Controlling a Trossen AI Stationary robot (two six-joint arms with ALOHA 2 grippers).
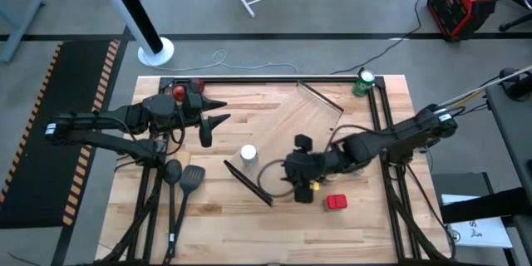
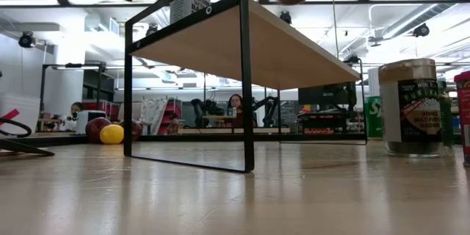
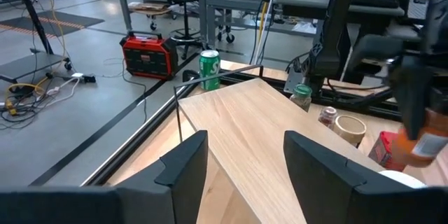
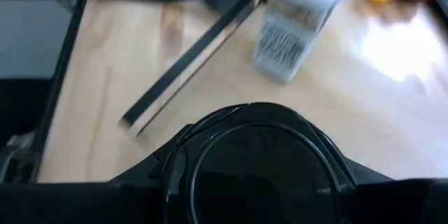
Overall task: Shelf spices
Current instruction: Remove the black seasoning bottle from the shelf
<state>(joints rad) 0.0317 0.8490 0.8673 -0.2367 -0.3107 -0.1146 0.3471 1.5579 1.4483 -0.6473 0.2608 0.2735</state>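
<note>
1. The tabletop [image 1: 366, 224] was pale butcher-block wood with a black frame around its edge; grey floor, a black mat with striped edging and loose cables lay beyond it.
2. The shelf [image 1: 287, 125] stood across the middle of the table, its light-wood board slanted and a thin black end bar toward the near side.
3. The left gripper [image 1: 212, 116] hung to the left of the shelf, fingers apart at a moderate gap and nothing between them (wrist view confirmed the empty gap).
4. The right gripper [image 1: 301, 179] was raised by the near right corner of the shelf, clamped on a black-topped jar [image 4: 255, 161], which filled the wrist view.
5. A white-topped jar [image 1: 248, 155] stood on the shelf board. A red square-topped jar [image 1: 336, 202] sat on the table just beside the right gripper.
6. Two black spatulas [image 1: 183, 179] lay at the near left, and a green can [image 1: 364, 81] stood at the far right corner.
7. The low view showed an open workshop with ceiling lights and a seated person far behind the table.
</note>
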